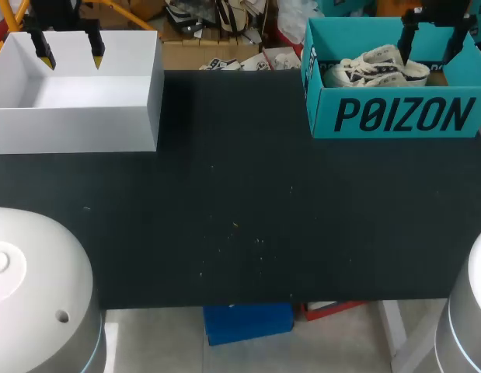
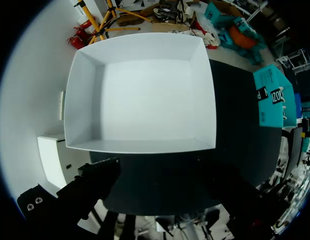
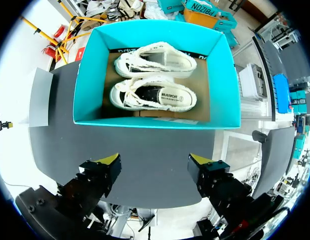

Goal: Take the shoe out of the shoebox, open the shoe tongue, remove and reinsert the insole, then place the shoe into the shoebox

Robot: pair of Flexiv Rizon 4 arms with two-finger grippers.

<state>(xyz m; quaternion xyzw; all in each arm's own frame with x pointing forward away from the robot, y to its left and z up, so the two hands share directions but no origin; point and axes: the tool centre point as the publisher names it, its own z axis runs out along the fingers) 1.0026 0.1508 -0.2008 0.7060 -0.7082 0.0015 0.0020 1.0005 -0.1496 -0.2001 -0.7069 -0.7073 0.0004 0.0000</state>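
Ahead of right claw [image 3: 153,161], beyond a strip of table [image 3: 144,150]: shoebox [image 3: 89,75]. Inside it, two shoes side by side, near shoe [image 3: 153,97] closer to the claw, far shoe [image 3: 157,60] behind that. Below and ahead of left claw [image 1: 70,53]: box [image 1: 77,128], on the same table, well apart from shoebox.

Item 1, my left gripper [image 1: 70,48]: two black fingers with pointed yellow tips; two cross-head screws [image 2: 28,206] on its black mount.
Item 2, my right gripper [image 3: 153,160]: same build.
Item 3, my arm housings [image 1: 30,287]: white rounded shells, with a faint loop emblem and one small hole.
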